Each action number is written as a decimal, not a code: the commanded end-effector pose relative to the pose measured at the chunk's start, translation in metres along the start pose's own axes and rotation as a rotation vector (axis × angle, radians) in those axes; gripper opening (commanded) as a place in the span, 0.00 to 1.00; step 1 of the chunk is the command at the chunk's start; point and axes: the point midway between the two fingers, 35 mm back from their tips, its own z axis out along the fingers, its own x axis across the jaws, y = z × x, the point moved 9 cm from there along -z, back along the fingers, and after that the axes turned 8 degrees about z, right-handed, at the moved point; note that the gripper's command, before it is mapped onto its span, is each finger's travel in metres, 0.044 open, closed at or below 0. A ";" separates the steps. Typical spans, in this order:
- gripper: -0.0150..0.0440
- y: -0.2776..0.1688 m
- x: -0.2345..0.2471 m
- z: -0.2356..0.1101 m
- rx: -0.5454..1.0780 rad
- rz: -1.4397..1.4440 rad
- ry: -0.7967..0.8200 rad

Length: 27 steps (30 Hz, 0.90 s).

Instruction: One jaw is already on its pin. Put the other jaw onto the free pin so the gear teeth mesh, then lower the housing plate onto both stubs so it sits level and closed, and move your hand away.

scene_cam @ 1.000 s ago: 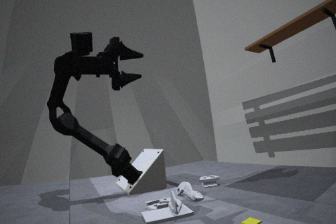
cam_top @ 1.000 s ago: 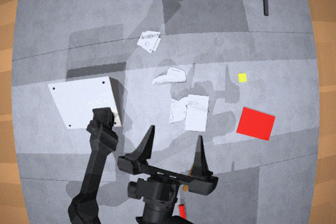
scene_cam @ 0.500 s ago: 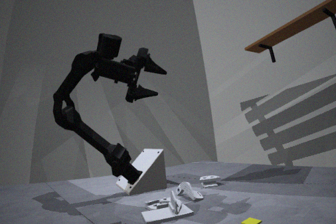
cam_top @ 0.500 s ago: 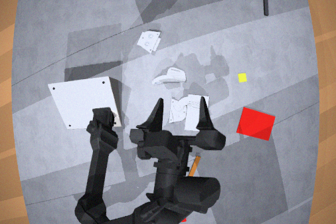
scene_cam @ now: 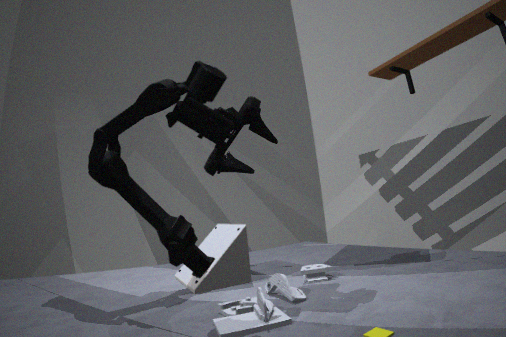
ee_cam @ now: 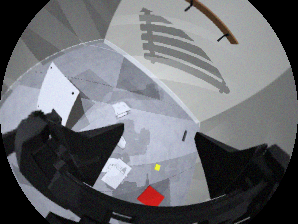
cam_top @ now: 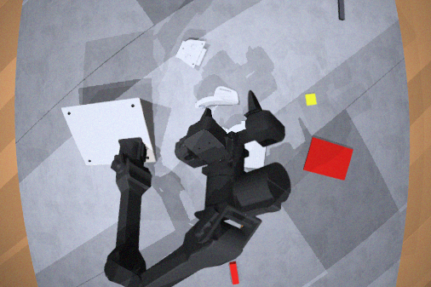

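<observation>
My gripper (cam_top: pixel 229 101) (scene_cam: pixel 265 157) (ee_cam: pixel 160 132) is open and empty, high above the parts. The loose white jaw (cam_top: pixel 226 96) (scene_cam: pixel 285 288) (ee_cam: pixel 122 142) lies on the floor beside the base assembly. The white base (cam_top: pixel 255 155) (scene_cam: pixel 235 326) (ee_cam: pixel 114 179) carries white parts, with one upright piece (scene_cam: pixel 263 307). In the top view my hand partly hides it; the pins and gear teeth are too small to make out. The white housing plate (cam_top: pixel 192 52) (scene_cam: pixel 316 269) (ee_cam: pixel 121 109) lies apart, beyond the loose jaw, with small holes in its top.
My arm stands on a sloped white mount (cam_top: pixel 102 129) (scene_cam: pixel 225 242) (ee_cam: pixel 56 97). A red panel (cam_top: pixel 328 158) (ee_cam: pixel 150 196), a yellow square (cam_top: pixel 311 100) (scene_cam: pixel 378 332) (ee_cam: pixel 157 167) and a dark bar (cam_top: pixel 341 6) (ee_cam: pixel 184 135) lie to the right. A small red block (cam_top: pixel 233 272) lies near the front.
</observation>
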 end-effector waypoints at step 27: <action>1.00 -0.012 0.038 0.117 0.327 -0.484 0.451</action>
